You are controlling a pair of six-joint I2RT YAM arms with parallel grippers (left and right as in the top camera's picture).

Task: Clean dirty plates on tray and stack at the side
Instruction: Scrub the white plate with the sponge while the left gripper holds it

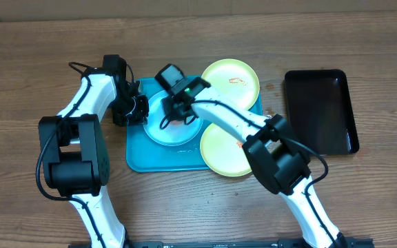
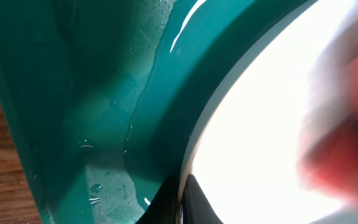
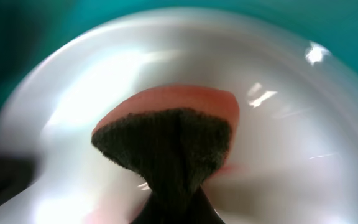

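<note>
A pale blue plate is wiped on the tray.
A sponge is clamped in the right tool, the rim pinched by the left tool.

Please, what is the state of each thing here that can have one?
Blue plate: on tray, sponge pressed on it.
Upper yellow plate: dirty, red smear.
Lower yellow plate: overlaps tray edge, partly hidden by right arm.
Tray: wet.
Black tray: empty.
Left claw: seems shut on blue plate's rim.
Right claw: shut on sponge.
</note>
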